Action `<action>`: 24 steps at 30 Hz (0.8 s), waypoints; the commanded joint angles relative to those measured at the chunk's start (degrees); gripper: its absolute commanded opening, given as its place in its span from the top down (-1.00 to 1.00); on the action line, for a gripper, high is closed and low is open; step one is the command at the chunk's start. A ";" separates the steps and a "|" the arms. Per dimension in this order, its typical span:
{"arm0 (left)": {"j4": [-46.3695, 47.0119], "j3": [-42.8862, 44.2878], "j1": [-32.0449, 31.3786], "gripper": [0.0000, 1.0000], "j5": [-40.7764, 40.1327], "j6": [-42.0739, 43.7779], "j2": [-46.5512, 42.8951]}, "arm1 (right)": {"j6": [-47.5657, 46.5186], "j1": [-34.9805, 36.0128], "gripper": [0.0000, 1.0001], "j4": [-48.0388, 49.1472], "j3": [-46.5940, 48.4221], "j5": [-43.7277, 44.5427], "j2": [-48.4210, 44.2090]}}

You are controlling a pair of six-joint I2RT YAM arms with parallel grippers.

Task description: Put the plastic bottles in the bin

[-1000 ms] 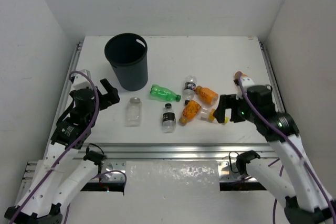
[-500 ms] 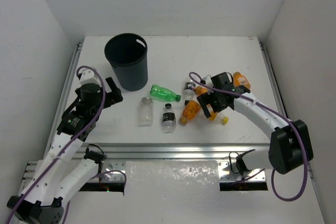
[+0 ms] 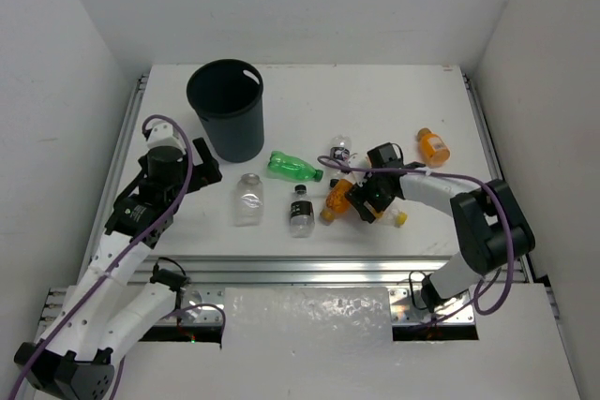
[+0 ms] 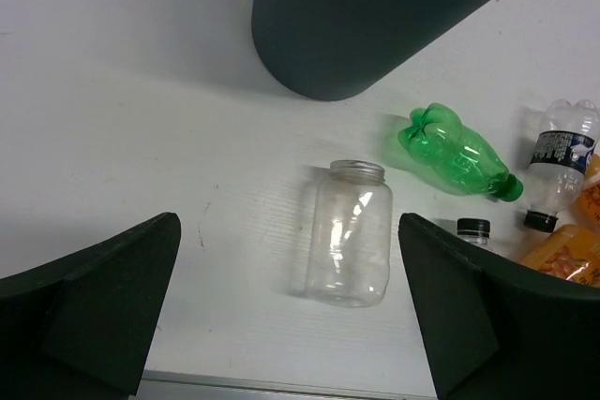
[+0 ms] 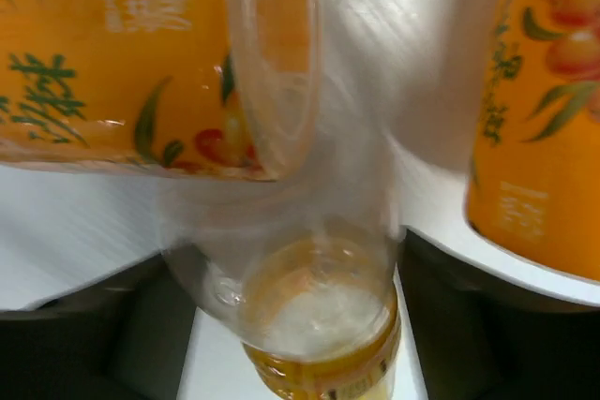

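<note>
Between the 2 fingers of the right gripper [image 3: 366,201] lies a clear bottle with a yellow cap [image 5: 314,325]; whether they press it cannot be told. An orange bottle [image 5: 112,53] to its left and a second orange bottle [image 5: 544,110] to its right carry fruit-and-leaf labels (lettering too blurred to read). That forearm stretches leftward, wrist low. The left gripper [image 3: 203,164] is spread wide, with a clear jar [image 4: 349,231] lying ahead and the bin [image 4: 356,25] beyond.

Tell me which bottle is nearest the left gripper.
The plain clear bottle, lying alone just ahead of the open left gripper. It has no label or colour; the green bottle and the rest lie farther right.
</note>
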 commanded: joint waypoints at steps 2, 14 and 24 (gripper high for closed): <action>2.77 0.26 0.61 -0.99 0.75 0.83 -0.03 | 0.66 -0.36 -0.35 -1.66 2.80 1.75 -1.17; 6.19 0.87 0.52 -1.00 14.07 2.06 -3.19 | 8.40 0.08 0.47 -10.37 6.15 -3.14 -25.07; 32.65 2.45 -19.84 -1.00 45.14 -9.01 7.42 | 40.73 4.55 0.65 29.87 -1.33 -48.86 -34.58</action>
